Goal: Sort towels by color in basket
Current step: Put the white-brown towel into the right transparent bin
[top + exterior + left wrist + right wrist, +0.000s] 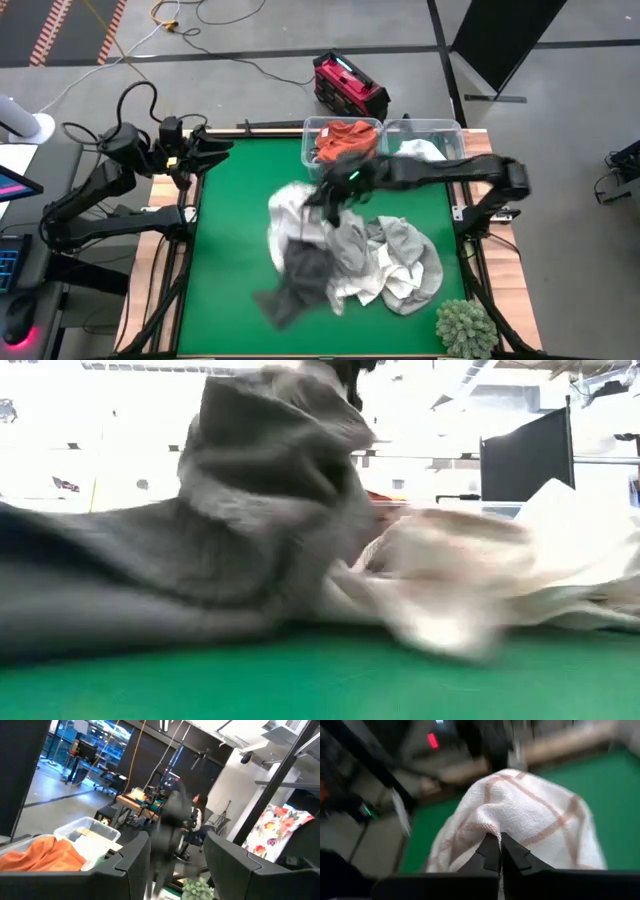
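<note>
- Two clear bins (305, 130) stand side by side at the far edge of the green table (230, 230). The left one holds a rust-orange towel (343, 140); the right one has something white (421, 150) in it. So some sorting looks done already.
- Most of the work is left, by my reckoning: a heap of towels (345, 260) sits in the middle of the table, with dark grey, light grey and white pieces tangled together.
- The right gripper (500, 851) is over the far end of the heap, just short of the bins. Its fingers are pinched together on a white towel with faint reddish check lines (530, 820), and the cloth drapes down from the pinch.
- From table height, a grey towel (270, 470) rises in a peak above the pile, so at least one piece looks lifted clear.
- The left gripper (177, 857) waits at the far left corner of the table, fingers apart, holding nothing.
- A spiky green plant ball (465, 328) sits at the near right corner, not part of the job.
</note>
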